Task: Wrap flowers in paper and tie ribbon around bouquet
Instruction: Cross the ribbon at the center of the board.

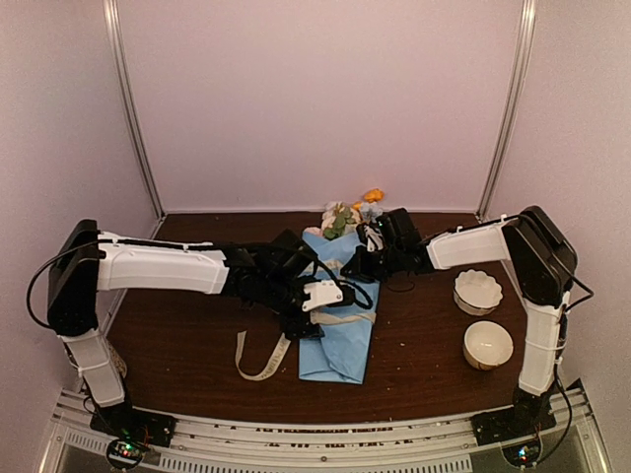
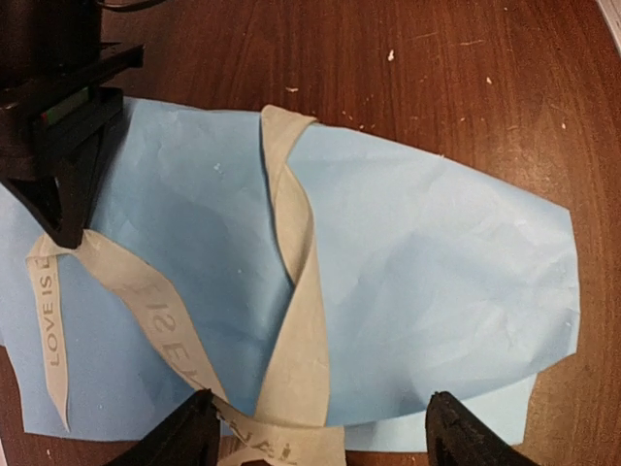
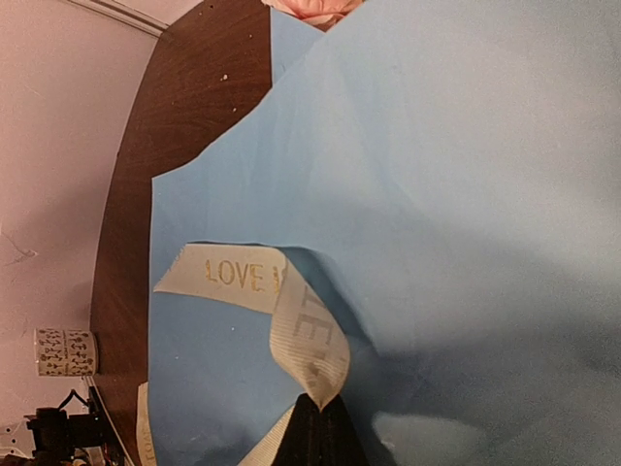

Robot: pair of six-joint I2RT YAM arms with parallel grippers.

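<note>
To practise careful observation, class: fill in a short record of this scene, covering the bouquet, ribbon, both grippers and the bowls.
bouquet: blue paper cone lying on the table, blooms at its far end
ribbon: crossed over the bouquet, one end trailing onto the table
left gripper: open, over the bouquet
right gripper: shut on the ribbon
bowls: two, white, right of the bouquet

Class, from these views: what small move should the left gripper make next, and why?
Probably lower the left gripper and close on the ribbon strand between its open jaws. The right gripper pinches one end, and the ribbon lies loosely crossed over the paper, so a second grip seems needed to tighten it.
</note>
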